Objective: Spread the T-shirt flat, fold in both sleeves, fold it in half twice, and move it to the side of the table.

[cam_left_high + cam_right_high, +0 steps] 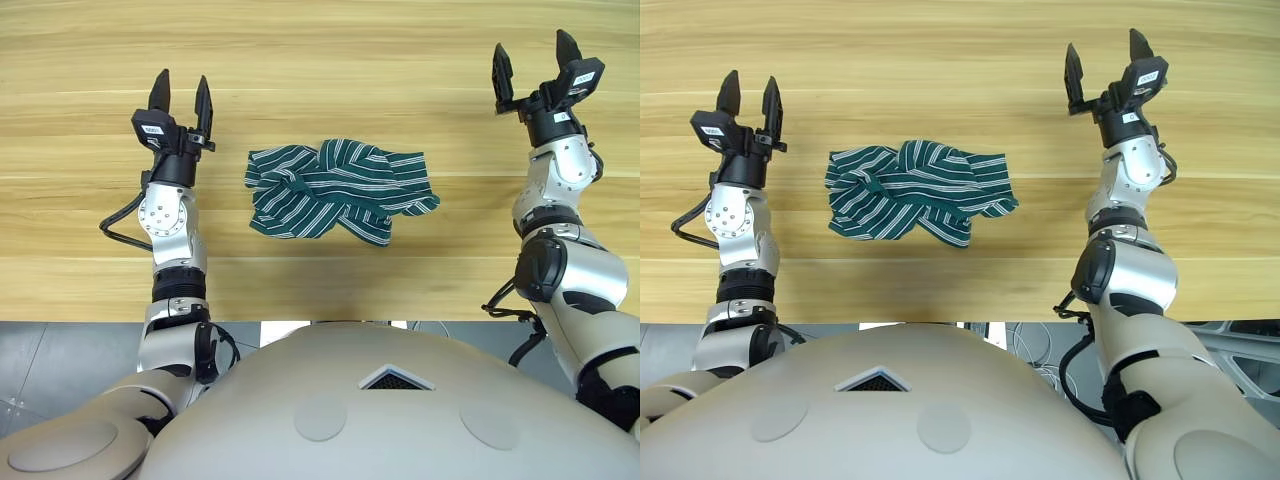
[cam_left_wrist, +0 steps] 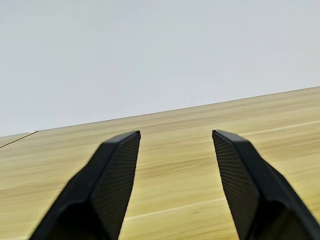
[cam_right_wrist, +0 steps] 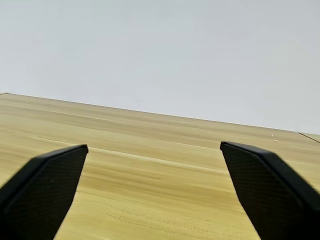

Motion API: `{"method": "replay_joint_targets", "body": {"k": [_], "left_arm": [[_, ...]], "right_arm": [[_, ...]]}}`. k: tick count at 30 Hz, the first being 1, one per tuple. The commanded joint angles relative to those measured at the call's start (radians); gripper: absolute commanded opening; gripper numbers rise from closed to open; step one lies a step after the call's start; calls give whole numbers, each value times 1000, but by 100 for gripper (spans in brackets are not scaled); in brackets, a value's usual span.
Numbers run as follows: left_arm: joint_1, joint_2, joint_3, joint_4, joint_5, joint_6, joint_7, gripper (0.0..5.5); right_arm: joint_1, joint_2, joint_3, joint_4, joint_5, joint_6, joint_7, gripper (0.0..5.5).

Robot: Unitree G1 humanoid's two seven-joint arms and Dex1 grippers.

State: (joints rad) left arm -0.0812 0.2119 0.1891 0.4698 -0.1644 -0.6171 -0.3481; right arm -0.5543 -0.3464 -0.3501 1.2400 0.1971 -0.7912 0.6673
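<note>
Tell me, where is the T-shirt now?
The T-shirt lies crumpled on the table, in the middle of the head view, between the left gripper and the right gripper, touching neither.

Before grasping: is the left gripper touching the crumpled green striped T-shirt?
Apart. Left eye view shows bare wooden table between left gripper and green striped T-shirt.

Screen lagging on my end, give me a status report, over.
Left gripper open, right gripper open, both empty. T-shirt crumpled between them, untouched. Nothing blocking it.

Your table [image 1: 320, 60] is pale wood with long grain lines. Directly on it, you see the green striped T-shirt [image 1: 335, 190] lying crumpled near the middle.
</note>
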Motion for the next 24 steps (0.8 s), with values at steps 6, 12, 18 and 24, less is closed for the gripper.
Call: {"method": "replay_joint_targets", "body": {"k": [6,12,18,24], "left_arm": [[7,17,-7,3,3,-3,-15,256],[12,21,-4,-3,1,-2,-18,256],[12,27,-2,-2,1,0,-21,256],[11,29,-7,0,6,1,-18,256]], "right_arm": [[1,-23,-4,-4,13,6,51,494],[93,-73,42,-85,75,29,514,494],[292,-155,142,-307,207,164,936,494],[375,-184,262,-383,173,178,944,475]]}}
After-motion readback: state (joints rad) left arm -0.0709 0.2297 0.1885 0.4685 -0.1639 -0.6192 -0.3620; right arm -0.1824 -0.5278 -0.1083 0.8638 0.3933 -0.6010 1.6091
